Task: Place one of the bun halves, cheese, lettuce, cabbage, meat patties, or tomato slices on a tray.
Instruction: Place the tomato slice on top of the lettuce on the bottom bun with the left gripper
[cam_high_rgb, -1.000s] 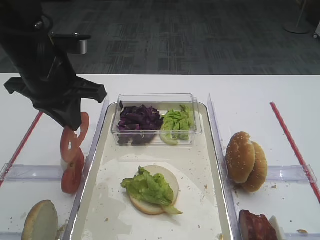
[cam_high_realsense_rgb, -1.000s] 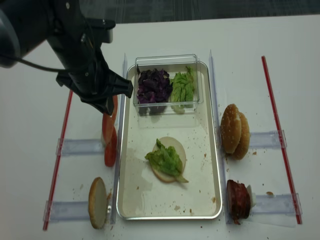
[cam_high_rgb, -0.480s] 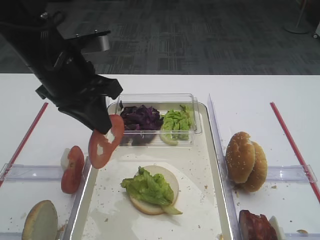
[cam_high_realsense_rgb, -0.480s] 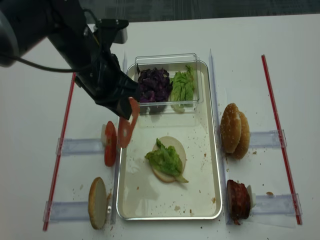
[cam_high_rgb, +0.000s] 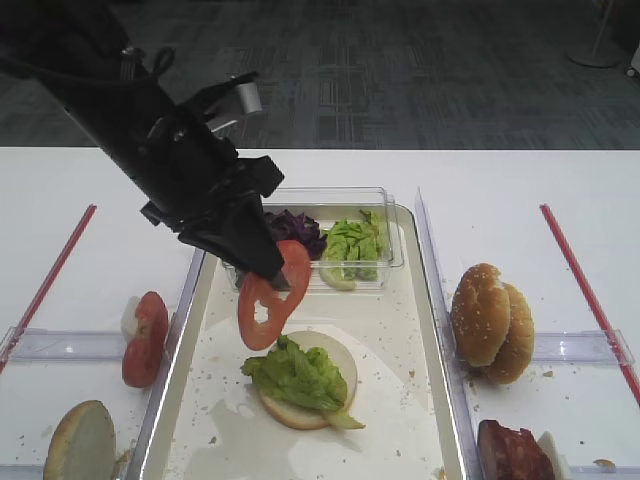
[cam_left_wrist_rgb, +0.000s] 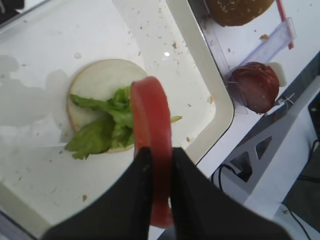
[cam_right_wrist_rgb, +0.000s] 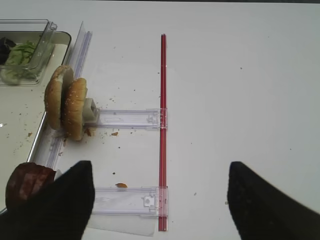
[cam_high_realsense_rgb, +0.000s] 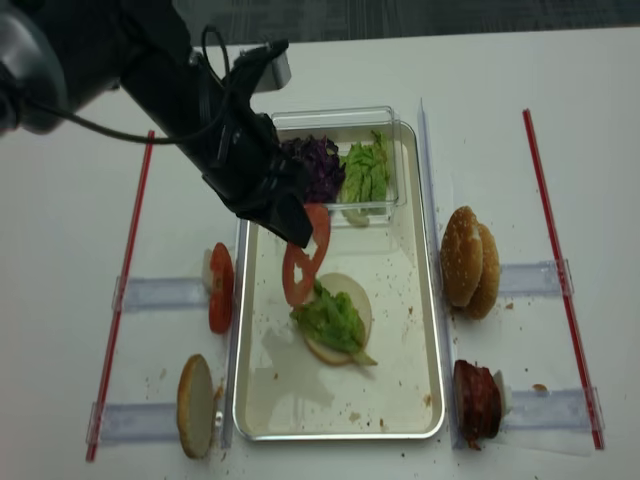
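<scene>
Pinching a tomato slice (cam_high_rgb: 268, 300) edge-on, the left tool (cam_high_rgb: 262, 268) could drop it beside the lettuce (cam_high_rgb: 298, 375), off the bun (cam_high_rgb: 335, 358)

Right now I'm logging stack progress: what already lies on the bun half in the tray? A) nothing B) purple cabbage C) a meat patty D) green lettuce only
D: the bun half in the tray carries only lettuce; the tomato slice hangs above it in the shut left gripper.
</scene>
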